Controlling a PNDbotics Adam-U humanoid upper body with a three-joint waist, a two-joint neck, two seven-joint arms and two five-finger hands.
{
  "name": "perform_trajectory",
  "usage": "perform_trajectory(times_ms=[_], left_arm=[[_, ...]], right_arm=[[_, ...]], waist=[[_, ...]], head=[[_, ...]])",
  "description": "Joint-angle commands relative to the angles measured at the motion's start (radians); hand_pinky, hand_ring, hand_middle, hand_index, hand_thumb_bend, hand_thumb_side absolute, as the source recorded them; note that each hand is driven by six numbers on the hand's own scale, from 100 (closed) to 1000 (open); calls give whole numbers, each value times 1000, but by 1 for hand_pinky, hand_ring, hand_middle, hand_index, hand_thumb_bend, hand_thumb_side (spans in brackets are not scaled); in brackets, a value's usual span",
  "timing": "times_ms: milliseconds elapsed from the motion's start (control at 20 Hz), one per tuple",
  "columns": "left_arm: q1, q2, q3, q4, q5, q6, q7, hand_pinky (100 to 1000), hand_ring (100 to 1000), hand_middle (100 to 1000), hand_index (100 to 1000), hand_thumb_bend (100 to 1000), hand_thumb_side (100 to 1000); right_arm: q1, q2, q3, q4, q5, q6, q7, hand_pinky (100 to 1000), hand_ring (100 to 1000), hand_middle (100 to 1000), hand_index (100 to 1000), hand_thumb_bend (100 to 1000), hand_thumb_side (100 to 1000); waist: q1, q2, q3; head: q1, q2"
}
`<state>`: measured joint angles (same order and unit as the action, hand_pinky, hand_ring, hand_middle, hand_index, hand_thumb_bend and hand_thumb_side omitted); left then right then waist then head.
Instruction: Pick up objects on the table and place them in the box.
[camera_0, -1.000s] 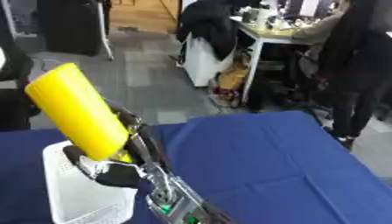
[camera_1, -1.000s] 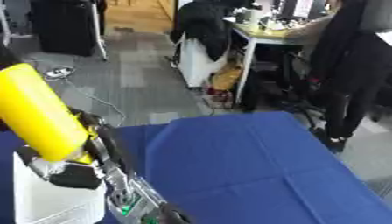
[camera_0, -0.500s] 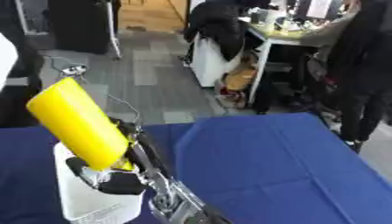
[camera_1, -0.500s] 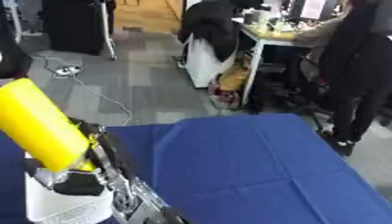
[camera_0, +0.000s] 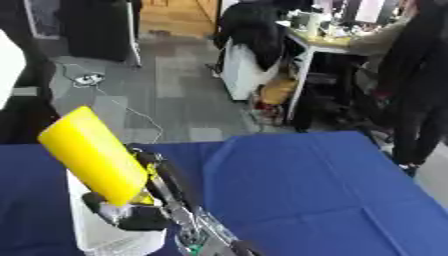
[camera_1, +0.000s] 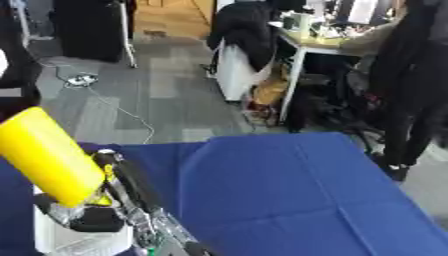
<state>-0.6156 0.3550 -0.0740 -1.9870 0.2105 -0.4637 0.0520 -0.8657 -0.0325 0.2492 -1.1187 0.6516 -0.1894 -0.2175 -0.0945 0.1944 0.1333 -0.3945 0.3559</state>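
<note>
- Bench (camera_0: 315, 190) first: the blue cloth fills the lower frame, creased and sloping; the whole view has hardly shifted since a second ago.
- Box (camera_0: 92, 235): the white box sits at the left of the view, lower in the frame than it was, its open top under the robot hand.
- Cylinder (camera_0: 94, 155): the big yellow cylinder stands tilted, its top leaning away to the upper left. Against the box it has come down a little, with its lower end now right over the opening.
- Right robot hand (camera_0: 140, 212): dark fingers curl round the cylinder's lower end, pinching it from below and from the side. The arm runs in from the bottom edge.
- Left robot hand: in neither view.
- My read: the carry is finished and this is the lowering step. The cylinder is long and slanted, so it may catch the rim or stand proud of the box once let go.
</note>
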Motion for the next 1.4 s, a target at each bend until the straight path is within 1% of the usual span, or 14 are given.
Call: perform_trajectory(times_ms=[50, 100, 250, 350, 450, 500, 550, 700, 750, 1000, 1050, 1150, 1300, 1400], left_arm=[[-25, -1, 2, -13, 3, 3, -6, 698, 624, 858, 883, 350, 806], [-26, -1, 2, -13, 4, 3, -7, 698, 623, 858, 883, 349, 806], [-28, -2, 1, -13, 6, 4, -10, 699, 623, 858, 883, 348, 807], [-28, -3, 0, -13, 7, 3, -13, 698, 623, 858, 883, 347, 809], [-28, -3, 0, -13, 8, 3, -15, 698, 623, 856, 883, 346, 810], [-28, -3, 0, -13, 9, 3, -16, 698, 623, 856, 883, 347, 809], [-29, -3, 0, -13, 9, 2, -16, 699, 624, 854, 883, 347, 809], [-31, -4, 0, -13, 12, -1, -16, 699, 624, 854, 883, 349, 807], [-31, -4, 0, -13, 12, -1, -16, 699, 624, 854, 883, 348, 808], [-30, -3, 1, -13, 12, -1, -16, 699, 624, 854, 883, 348, 808], [-30, -3, 1, -13, 12, -1, -16, 699, 624, 854, 883, 348, 808], [-29, -2, 1, -13, 12, -1, -16, 699, 624, 854, 882, 349, 808], [-25, 1, 2, -13, 10, -1, -15, 699, 624, 854, 882, 347, 809], [-20, 4, 3, -13, 7, -2, -15, 699, 623, 854, 882, 347, 809]], right_arm=[[-30, -17, -20, 33, 55, 5, -9, 363, 605, 753, 875, 246, 745], [-33, -18, -24, 46, 69, 8, -9, 410, 637, 780, 889, 259, 751], [-46, -24, -36, 81, 110, 20, -14, 664, 780, 893, 984, 356, 760], [-53, -28, -45, 103, 124, 28, -16, 685, 803, 920, 1000, 383, 785], [-58, -31, -49, 115, 127, 36, -8, 770, 845, 950, 1000, 429, 799], [-61, -32, -50, 117, 126, 38, -3, 804, 852, 954, 1000, 415, 796], [-64, -34, -50, 119, 127, 42, 4, 852, 866, 965, 1000, 457, 817], [-71, -40, -54, 125, 134, 46, 16, 876, 887, 979, 1000, 459, 837], [-72, -42, -56, 126, 137, 46, 15, 876, 886, 977, 1000, 496, 837], [-74, -45, -58, 115, 121, 32, -5, 871, 880, 977, 1000, 507, 860], [-74, -45, -59, 108, 112, 28, -12, 858, 871, 976, 1000, 497, 887], [-73, -50, -62, 79, 80, 13, -34, 831, 858, 967, 1000, 490, 880], [-73, -76, -65, 1, -8, 3, -75, 815, 852, 963, 1000, 478, 873], [-76, -112, -66, -74, -75, 3, -94, 794, 845, 953, 1000, 488, 855]], waist=[[4, -10, 3], [4, -9, 4], [3, -7, 5], [4, -6, 6], [4, -5, 6], [4, -5, 6], [4, -4, 7], [4, -2, 9], [4, -1, 9], [4, -1, 7], [4, -1, 7], [4, -2, 5], [5, -4, 1], [6, -6, -5]], head=[[-24, -12], [-26, -13], [-30, -13], [-32, -14], [-34, -14], [-34, -13], [-35, -13], [-38, -14], [-38, -15], [-38, -16], [-39, -17], [-42, -25], [-64, -66], [-96, -127]])
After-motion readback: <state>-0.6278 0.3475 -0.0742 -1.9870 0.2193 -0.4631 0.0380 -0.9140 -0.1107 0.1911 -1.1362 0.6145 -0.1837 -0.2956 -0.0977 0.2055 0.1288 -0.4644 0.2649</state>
